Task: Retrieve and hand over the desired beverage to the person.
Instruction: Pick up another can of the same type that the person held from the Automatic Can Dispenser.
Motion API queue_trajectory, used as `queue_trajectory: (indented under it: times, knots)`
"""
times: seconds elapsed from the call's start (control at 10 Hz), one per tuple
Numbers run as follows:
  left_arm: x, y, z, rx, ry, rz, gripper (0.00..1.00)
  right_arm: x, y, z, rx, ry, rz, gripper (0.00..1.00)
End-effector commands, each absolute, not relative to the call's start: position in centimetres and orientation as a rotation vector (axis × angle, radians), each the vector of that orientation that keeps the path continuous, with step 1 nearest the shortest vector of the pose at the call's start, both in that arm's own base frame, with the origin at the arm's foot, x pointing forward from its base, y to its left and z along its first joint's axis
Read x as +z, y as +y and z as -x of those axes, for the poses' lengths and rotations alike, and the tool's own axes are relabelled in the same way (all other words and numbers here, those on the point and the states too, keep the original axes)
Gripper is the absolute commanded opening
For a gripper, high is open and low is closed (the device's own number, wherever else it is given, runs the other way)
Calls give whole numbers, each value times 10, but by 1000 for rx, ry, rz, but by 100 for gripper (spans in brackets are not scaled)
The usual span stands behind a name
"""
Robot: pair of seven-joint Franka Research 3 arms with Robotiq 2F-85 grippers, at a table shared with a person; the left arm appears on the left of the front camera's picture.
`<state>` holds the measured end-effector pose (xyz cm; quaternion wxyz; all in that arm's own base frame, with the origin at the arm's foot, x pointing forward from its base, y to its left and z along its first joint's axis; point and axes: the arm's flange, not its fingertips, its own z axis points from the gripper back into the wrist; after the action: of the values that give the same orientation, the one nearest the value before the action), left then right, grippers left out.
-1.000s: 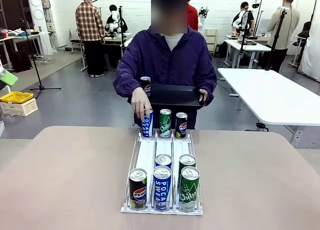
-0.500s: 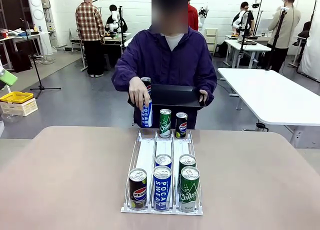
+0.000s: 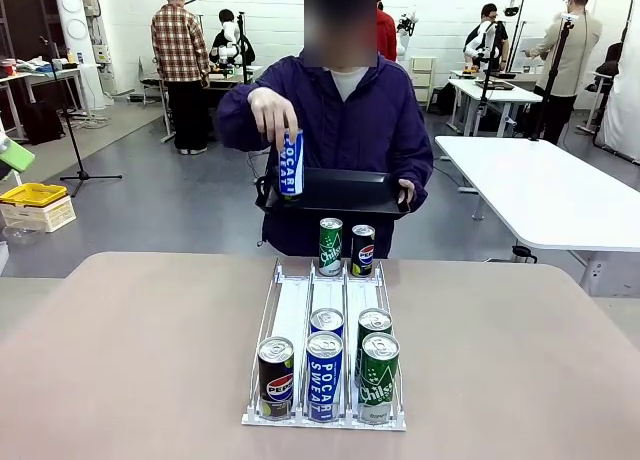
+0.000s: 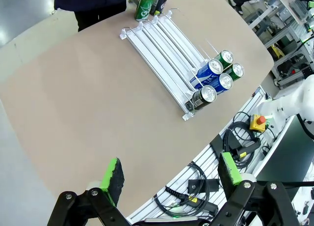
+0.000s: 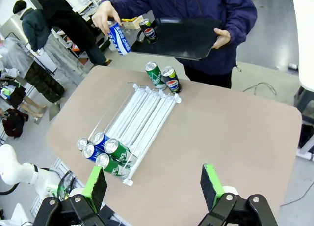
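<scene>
The person (image 3: 335, 120) stands at the table's far side. One hand holds a black tray (image 3: 345, 192). The other hand holds a blue Pocari Sweat can (image 3: 291, 163) over the tray's left end. A Pepsi can (image 5: 149, 31) stands on the tray. A white wire rack (image 3: 326, 315) on the table holds beverage cans. A green can (image 3: 330, 246) and a Pepsi (image 3: 363, 250) are at its far end. A Pepsi (image 3: 276, 378), Pocari Sweat (image 3: 324, 375) and green Chilsung (image 3: 379, 377) stand in front. My left gripper (image 4: 171, 172) and right gripper (image 5: 154, 185) hang open, high above the table.
The rack's left lane is bare behind the front Pepsi. Wide bare tabletop (image 3: 130, 350) lies on both sides of the rack. A white table (image 3: 540, 190) stands at the back right. Other people stand farther off in the room.
The person has lifted the blue Pocari Sweat can from the far end of the rack's left lane up to the tray. Neither gripper has visibly changed.
</scene>
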<state>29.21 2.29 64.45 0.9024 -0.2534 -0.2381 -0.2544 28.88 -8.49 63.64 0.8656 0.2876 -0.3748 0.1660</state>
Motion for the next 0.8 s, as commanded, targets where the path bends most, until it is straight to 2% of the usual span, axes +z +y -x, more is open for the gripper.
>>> queue_trajectory:
  times: [0.0, 0.7]
  knots:
    - [646, 23, -295, -533, -507, 531, 100, 635, -84, -291, 366, -798, -635, 100]
    - [646, 23, -295, -533, -507, 531, 100, 635, -84, -291, 366, -798, -635, 100]
